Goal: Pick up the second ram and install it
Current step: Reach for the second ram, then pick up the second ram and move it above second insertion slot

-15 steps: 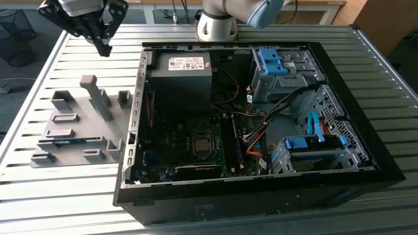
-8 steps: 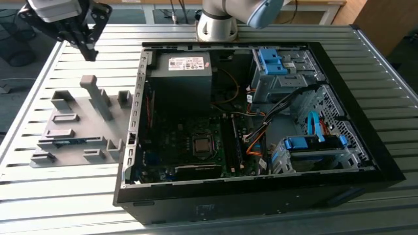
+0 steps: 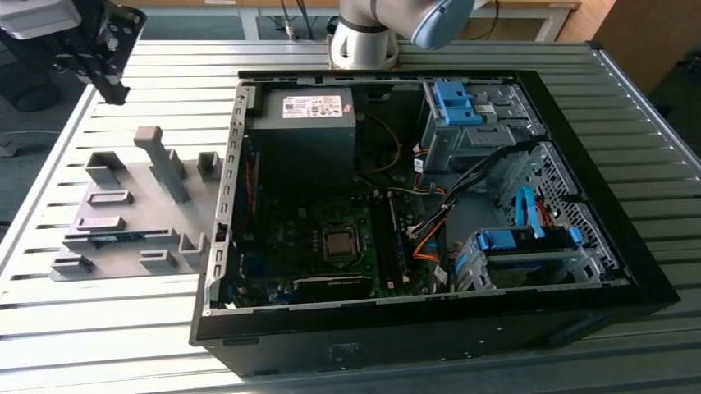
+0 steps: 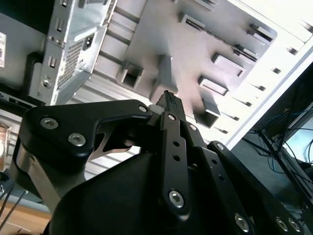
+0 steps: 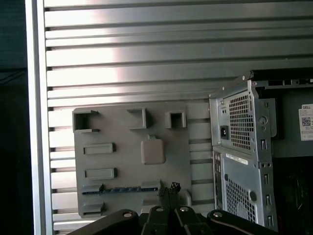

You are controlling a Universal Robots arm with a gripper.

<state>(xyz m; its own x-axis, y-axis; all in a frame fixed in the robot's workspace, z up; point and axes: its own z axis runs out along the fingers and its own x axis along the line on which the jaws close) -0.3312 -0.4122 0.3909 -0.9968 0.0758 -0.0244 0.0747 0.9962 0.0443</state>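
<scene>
Second ram (image 5: 122, 189) lying untouched in the grey fixture (image 5: 122, 127) on the bench (image 3: 110, 345), pickup step only at approach: pincer (image 5: 169, 189) pressed together, empty, hovering above, needing to spread and line up along the strip.

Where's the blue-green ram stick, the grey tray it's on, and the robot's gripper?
ram stick (image 5: 122, 189), first wrist view, middle of the strip.
grey tray (image 5: 122, 161), first wrist view, bare flat part.
gripper (image 3: 112, 95), exterior view, between its fingertips.
</scene>
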